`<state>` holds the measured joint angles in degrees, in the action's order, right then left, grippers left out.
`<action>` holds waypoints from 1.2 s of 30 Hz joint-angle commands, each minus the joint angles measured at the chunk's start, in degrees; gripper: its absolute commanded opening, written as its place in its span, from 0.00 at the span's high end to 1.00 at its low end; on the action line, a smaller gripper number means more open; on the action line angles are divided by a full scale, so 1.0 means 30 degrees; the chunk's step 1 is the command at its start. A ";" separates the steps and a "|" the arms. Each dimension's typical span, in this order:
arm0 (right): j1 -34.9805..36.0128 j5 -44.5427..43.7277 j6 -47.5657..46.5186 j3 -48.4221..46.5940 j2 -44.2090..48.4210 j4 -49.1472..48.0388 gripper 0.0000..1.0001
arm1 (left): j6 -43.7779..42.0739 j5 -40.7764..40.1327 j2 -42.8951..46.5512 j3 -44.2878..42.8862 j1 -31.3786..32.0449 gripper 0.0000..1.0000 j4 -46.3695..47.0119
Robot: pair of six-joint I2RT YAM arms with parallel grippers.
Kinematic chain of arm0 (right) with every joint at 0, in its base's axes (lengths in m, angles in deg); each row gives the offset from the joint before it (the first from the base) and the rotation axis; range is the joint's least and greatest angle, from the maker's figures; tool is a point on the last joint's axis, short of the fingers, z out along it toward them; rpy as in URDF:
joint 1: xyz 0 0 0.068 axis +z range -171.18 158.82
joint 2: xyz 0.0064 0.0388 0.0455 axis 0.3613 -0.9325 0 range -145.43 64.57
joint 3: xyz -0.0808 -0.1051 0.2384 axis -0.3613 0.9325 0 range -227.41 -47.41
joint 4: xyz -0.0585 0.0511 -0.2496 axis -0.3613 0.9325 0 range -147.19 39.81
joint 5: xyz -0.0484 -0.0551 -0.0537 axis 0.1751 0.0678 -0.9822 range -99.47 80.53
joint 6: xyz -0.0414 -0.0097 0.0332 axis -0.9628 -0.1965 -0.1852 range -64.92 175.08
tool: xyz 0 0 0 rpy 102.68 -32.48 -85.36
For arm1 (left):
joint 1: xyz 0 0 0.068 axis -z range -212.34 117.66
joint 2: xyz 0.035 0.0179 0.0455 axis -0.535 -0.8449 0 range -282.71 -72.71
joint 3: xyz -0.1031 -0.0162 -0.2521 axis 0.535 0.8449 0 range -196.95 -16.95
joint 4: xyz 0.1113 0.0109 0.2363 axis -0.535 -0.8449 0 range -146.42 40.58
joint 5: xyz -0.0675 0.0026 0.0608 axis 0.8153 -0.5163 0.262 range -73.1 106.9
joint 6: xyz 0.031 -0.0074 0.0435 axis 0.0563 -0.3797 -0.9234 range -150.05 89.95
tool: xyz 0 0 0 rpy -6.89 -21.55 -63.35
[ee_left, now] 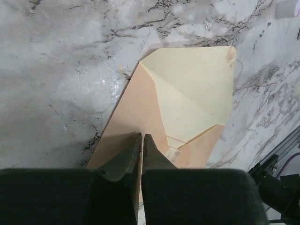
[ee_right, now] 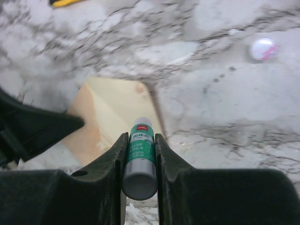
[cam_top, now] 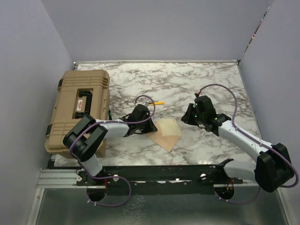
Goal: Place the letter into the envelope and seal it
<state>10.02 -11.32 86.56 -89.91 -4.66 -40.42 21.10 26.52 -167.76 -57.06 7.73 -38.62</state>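
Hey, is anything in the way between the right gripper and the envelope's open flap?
Nothing visible. The right gripper holds an uncapped glue stick aimed at the envelope, whose cream flap lies bare. The left gripper presses down near the envelope's opposite edge, off to the side of that path.

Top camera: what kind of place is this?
Probably a robot test booth, not a home. Plain lilac walls box in a marble-patterned table, the left arm and right arm are mounted on a metal rail, and a tan hard case sits nearby.
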 commanded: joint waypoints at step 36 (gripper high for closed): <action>-0.8701 0.1960 0.6031 0.3825 -0.1449 -0.2319 0.28 | -0.6758 0.1956 0.3568 -0.2547 -0.0170 0.42 -0.6504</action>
<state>-15.57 2.71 105.69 -77.96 -14.19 -59.17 3.40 32.12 -160.15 -63.45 7.47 -53.37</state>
